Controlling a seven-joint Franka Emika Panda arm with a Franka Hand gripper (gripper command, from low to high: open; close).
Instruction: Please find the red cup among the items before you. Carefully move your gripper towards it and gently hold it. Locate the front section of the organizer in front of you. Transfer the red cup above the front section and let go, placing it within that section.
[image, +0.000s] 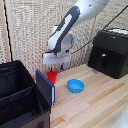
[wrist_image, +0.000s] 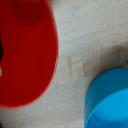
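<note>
Organizer (image: 20, 95): we see it at 8 o'clock on the table (image: 95, 102).
Red cup (image: 52, 76): beside the blue book against the organizer, at the bowl's (image: 75, 85) 10 o'clock.
Gripper (image: 56, 67): directly above the cup; it is open.

There was one red cup (image: 52, 76) and one blue bowl (image: 75, 86). There was one big black organizer (image: 20, 100) with one blue book against its side. There was one black appliance (image: 109, 54). There was one white robot arm (image: 67, 27) with one end effector (image: 57, 66). All sat on one worktop (image: 95, 105).
</note>
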